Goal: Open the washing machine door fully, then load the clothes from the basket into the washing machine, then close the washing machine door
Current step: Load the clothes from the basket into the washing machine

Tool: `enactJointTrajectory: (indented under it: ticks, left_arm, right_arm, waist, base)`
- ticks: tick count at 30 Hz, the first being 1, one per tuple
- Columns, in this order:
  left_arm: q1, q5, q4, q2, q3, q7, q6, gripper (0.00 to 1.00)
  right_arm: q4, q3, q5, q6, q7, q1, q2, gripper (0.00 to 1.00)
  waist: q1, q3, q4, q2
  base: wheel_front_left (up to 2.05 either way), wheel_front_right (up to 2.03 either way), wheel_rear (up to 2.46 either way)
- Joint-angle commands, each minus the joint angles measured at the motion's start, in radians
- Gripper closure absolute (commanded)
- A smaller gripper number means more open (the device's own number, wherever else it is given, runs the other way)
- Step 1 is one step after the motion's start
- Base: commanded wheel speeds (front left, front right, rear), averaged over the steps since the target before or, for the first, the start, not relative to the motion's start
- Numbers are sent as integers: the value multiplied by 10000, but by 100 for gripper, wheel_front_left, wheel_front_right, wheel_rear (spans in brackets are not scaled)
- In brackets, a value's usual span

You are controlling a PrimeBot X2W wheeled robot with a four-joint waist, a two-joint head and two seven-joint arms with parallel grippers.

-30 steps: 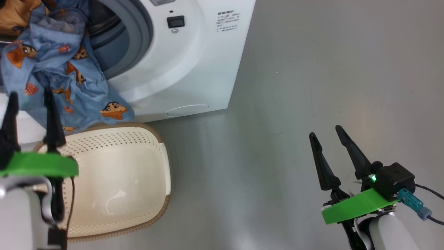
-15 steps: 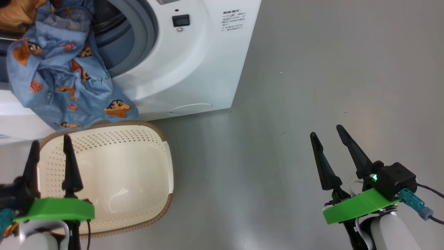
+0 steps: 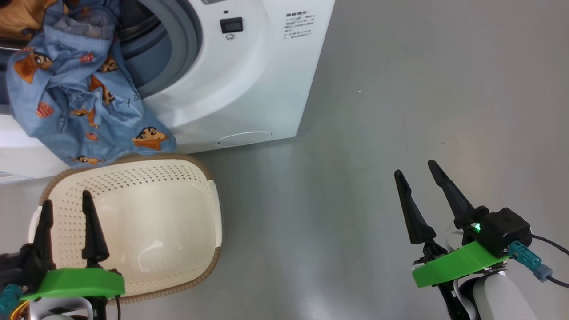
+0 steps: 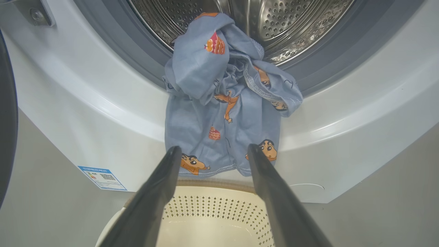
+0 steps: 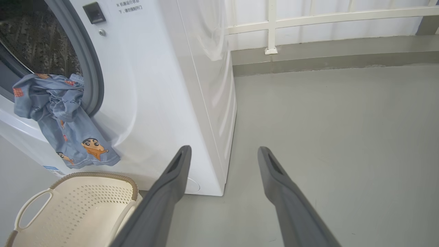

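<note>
The light-blue, cartoon-printed fabric clothes (image 3: 84, 98) hang half out of the big white front-loading washing machine (image 3: 249, 89). They drape over its grey rubber gasket (image 3: 186, 40) above the empty cream perforated plastic basket (image 3: 133, 231). The left jaws and right jaws stand spread, holding nothing. Shutting the machine now would likely pinch the cloth, or the cloth's hanging weight could slide it back out.

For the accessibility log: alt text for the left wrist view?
A light-blue cartoon-print garment hangs from the steel drum of the white front-loading washing machine, over its grey gasket. The open left claw points at it above a cream perforated plastic basket.
</note>
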Motion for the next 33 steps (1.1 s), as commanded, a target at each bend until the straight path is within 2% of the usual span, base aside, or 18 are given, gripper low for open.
enactJointTrajectory:
  ticks: [1,13,33]
  left_arm:
    - [249,-96,-268,139,258,-51,89,0]
    - [-212,62,374,137,409,-51,-3,0]
    - [-2565,62,2385,423,1120,-51,-631,0]
  right_arm:
    - [-201,246,84,16,-48,1,-33,0]
    - [-187,289,106,16,-48,-34,-25,0]
    - [-402,132,24,16,-48,-217,-77,0]
  waist:
    - [0,-5,-22,0]
    - [0,196,-157,0]
    - [0,1402,-539,0]
  base:
    - [0,0,0]
    - [0,0,0]
    - [0,0,0]
